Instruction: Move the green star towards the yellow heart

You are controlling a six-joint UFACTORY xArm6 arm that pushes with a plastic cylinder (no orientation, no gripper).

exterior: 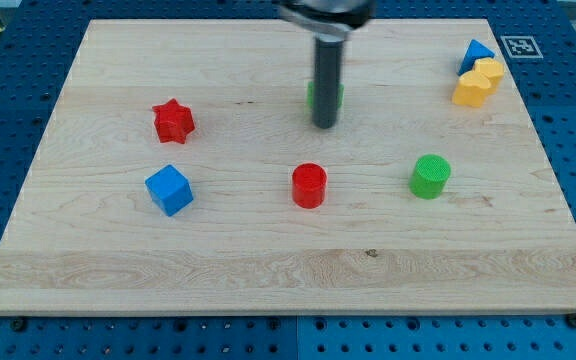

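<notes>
Progress: judged from the layout, the push is barely begun; the small green star-shaped block [314, 96] sits well apart from the yellow heart-shaped block [471, 89], with open board between them.
Left to do: the green star has to travel across to the view's right, roughly level, until it lies near the yellow heart.
Green star, position: upper middle of the pale wooden board [268, 270], directly behind the dark rod as seen here.
Green star, look: mostly hidden; only slim green edges show on either side of the rod, so its star outline cannot be confirmed from this view.
My tip [324, 125]: at the lower end of the straight dark rod, down at the board, at or just below the green star's near edge; whether it touches cannot be told.
Claw: none on this arm, only the rod, so there is nothing to stand apart or together.
Target corner: the yellow heart sits at the view's upper right, touching a second yellow block [489, 70] whose shape is unclear, with a blue triangular block [475, 52] just above.
Other blocks: red star [173, 121] and blue cube [169, 189] on the view's left, red cylinder [309, 185] low centre, green cylinder [430, 176] lower right, all off the direct line.
</notes>
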